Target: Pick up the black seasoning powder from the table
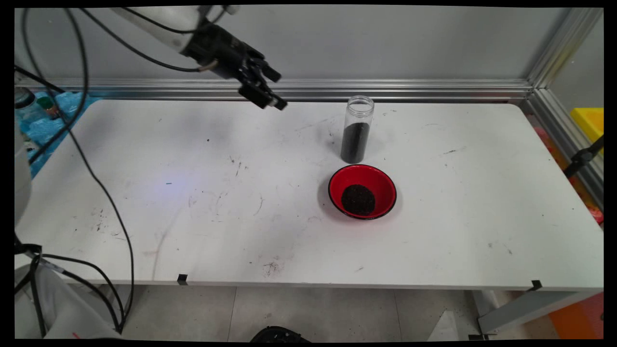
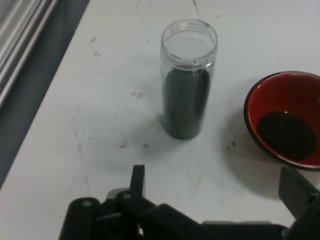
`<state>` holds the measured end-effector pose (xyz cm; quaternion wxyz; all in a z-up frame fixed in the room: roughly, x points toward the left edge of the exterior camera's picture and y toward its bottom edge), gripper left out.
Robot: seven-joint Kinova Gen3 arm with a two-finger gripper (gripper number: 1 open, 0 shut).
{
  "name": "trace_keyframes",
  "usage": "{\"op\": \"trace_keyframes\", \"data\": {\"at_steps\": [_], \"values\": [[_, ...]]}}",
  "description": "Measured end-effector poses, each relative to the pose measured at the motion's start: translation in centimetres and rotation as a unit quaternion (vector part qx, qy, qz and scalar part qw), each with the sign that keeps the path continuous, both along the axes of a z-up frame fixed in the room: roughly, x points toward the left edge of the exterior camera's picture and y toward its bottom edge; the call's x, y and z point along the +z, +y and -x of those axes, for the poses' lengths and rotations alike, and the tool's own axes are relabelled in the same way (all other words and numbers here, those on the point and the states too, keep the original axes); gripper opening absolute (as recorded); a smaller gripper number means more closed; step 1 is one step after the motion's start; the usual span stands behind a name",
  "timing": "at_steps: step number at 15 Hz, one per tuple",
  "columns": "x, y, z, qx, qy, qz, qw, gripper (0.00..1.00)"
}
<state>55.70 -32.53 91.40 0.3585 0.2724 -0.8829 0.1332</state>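
The pincer (image 1: 268, 91) hangs in the air above the bench's (image 1: 202, 193) far edge, up and to the left of the jar (image 1: 357, 129), well apart from it and holding nothing. Its fingers (image 2: 137, 178) stand spread, one at the left and one at the right of the hand view, with bare bench between them. The jar is clear and lidless and stands upright, its long axis vertical and its open mouth pointing up; dark granules fill roughly its lower two thirds. Just in front of the jar, near but not touching, sits a red bowl (image 1: 362, 191) with a black rim, a heap of the same dark granules in its bottom
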Motion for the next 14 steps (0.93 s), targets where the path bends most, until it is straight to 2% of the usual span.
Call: {"op": "trace_keyframes", "data": {"at_steps": [9, 14], "values": [[-4.6, -4.0, 2.9, -0.026, 0.006, -0.021, 0.9994, 1.00], [-7.7, -6.0, 4.9, -0.034, 0.013, -0.018, 0.9992, 1.00]]}}
